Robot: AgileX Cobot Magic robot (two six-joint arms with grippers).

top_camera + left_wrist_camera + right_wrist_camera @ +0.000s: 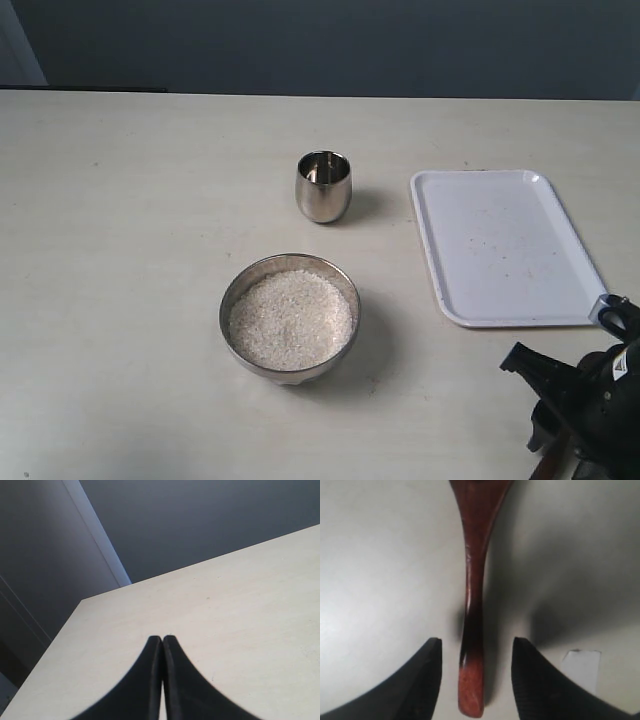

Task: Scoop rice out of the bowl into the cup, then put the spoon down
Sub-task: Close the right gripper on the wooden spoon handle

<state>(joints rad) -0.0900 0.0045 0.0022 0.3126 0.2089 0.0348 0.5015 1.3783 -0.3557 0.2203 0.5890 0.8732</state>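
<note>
The steel bowl (236, 300) stands in the middle of the table, full of white rice (291, 318). Behind it stands the small steel cup (323, 186); whether it holds anything cannot be made out. The reddish-brown wooden spoon (472, 580) lies flat on the table. Its handle end sits between the fingers of my right gripper (476, 641), which is open with a gap on both sides of the handle. In the exterior view that right gripper (548, 440) is at the bottom right corner, and only a sliver of the spoon (547, 467) shows there. My left gripper (162, 639) is shut and empty over bare table.
A white rectangular tray (500, 250) lies to the right of the cup, just behind the right arm. A small white label (581, 667) is on the table beside the right fingers. The table's far edge meets a dark wall.
</note>
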